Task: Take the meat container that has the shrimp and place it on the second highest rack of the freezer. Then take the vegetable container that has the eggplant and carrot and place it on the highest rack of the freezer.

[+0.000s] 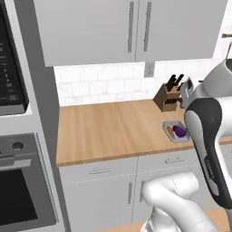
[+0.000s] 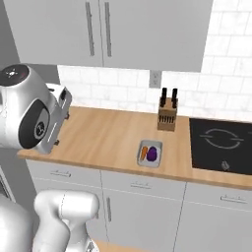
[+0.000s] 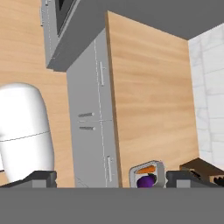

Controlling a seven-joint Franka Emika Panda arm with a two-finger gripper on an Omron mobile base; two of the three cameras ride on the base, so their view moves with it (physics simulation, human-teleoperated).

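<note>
In the left base view, the small grey vegetable container point(image 1: 177, 132) sits at about four o'clock on the pale wooden counter point(image 1: 108, 129), holding the slim orange carrot point(image 1: 171, 131) and the glossy dark-purple eggplant point(image 1: 180, 132) side by side. The white arm's dark-banded link rises at the right edge, partly in front of the tray, with the hand partly in view. A wooden knife block point(image 1: 167, 96) stands near the tray at one o'clock from it; a careless descent could clip it.

In the right base view, the same tray lies near the counter's front edge at six o'clock from the knife block, left of the black cooktop point(image 2: 220, 145). The arm's big white joint hangs at nine o'clock, well apart from the tray. A shove, not a lift, might push the tray off the edge.

In the hand view, the end effector point(image 3: 109, 178) looks down with its fingertips spread wide and nothing between them. The tray sits low between the tips, nearer one of them, so closing off-centre might tip it, though the crop makes this hard to judge.
</note>
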